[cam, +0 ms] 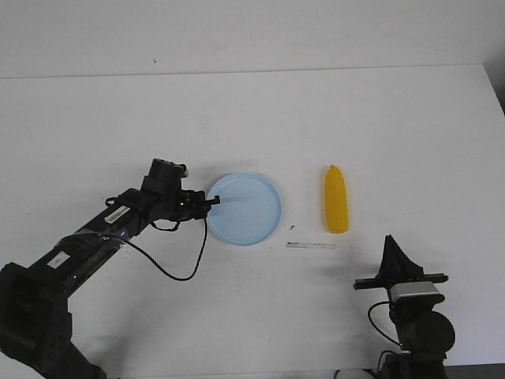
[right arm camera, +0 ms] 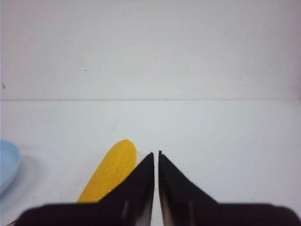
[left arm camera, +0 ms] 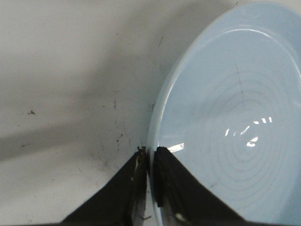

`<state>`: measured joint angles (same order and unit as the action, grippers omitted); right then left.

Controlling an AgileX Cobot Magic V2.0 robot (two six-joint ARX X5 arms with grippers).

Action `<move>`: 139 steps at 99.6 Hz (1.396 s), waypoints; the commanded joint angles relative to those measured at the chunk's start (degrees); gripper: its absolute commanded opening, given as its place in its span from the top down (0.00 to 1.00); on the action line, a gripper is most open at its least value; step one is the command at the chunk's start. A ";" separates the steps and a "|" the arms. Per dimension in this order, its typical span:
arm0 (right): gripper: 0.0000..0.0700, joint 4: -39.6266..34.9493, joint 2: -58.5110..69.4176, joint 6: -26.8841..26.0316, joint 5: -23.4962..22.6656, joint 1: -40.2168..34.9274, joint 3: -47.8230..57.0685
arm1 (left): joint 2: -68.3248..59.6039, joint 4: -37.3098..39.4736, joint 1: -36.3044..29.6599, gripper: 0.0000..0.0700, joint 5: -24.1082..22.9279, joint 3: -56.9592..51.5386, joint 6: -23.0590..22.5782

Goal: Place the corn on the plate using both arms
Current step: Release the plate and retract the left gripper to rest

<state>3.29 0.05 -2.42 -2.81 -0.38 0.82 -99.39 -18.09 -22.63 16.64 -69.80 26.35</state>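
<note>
The pale blue plate (cam: pixel 246 209) lies flat near the middle of the white table. My left gripper (cam: pixel 211 201) is shut on the plate's left rim (left arm camera: pixel 151 155), one finger inside the rim and one outside. The yellow corn (cam: pixel 337 200) lies on the table to the right of the plate, tapered tip pointing away from me. My right gripper (cam: pixel 392 246) is shut and empty, held low at the near right, short of the corn. In the right wrist view the corn (right arm camera: pixel 109 175) lies just beside the fingers (right arm camera: pixel 141 181), and the plate's edge (right arm camera: pixel 7 165) shows at the side.
A thin pale strip (cam: pixel 310 246) lies on the table between the plate and my right gripper. A black cable (cam: pixel 177 268) loops from my left arm onto the table. The table's far edge meets a white wall.
</note>
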 commanded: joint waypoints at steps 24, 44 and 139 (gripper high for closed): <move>0.98 0.63 0.00 -0.74 0.20 -0.09 -0.09 | 1.33 0.13 -0.26 0.70 0.13 -0.70 -0.17; 0.98 0.63 0.00 -0.74 0.20 -0.09 -0.09 | 8.48 0.52 1.31 0.72 -0.70 -0.61 -0.42; 0.98 0.63 0.00 -0.74 0.20 -0.09 -0.09 | 59.08 33.64 15.82 1.00 -8.37 43.15 -27.78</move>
<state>3.29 0.05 -2.42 -2.81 -0.36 0.82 -43.22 14.72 -7.29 8.67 -28.53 -0.36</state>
